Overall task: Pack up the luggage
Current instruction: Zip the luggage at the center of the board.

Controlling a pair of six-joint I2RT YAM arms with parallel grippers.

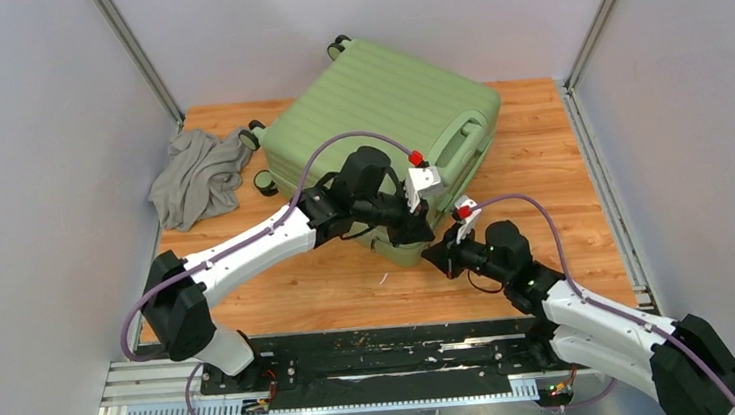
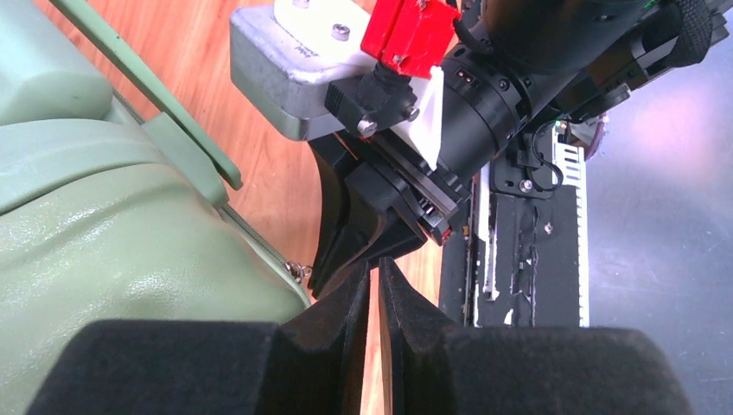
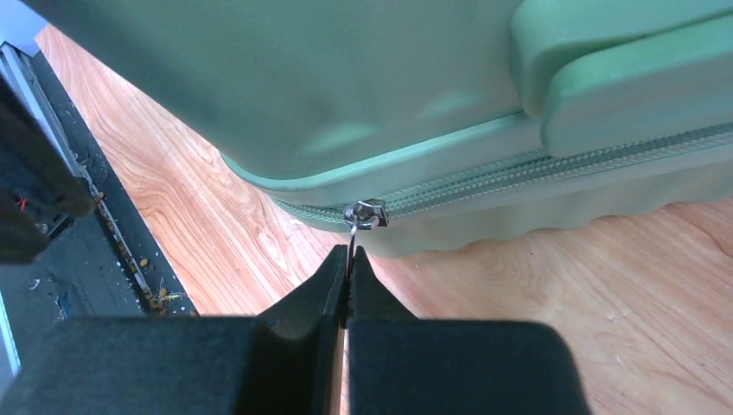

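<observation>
Zipping judged in hand: zipper pull (image 3: 366,213) pinched in closed right pincer (image 3: 348,256); left pincer (image 2: 379,273) barely ajar, empty. Next, pull to be let go.

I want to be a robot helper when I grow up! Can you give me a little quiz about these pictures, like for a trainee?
1. True or false: the luggage is lying open.
2. What is the right pincer shut on? A) a handle B) the zipper pull C) a wheel
3. Fill in: the grey cloth lies on the ___ arm's side of the table.
Key: 1 false; 2 B; 3 left.
</observation>
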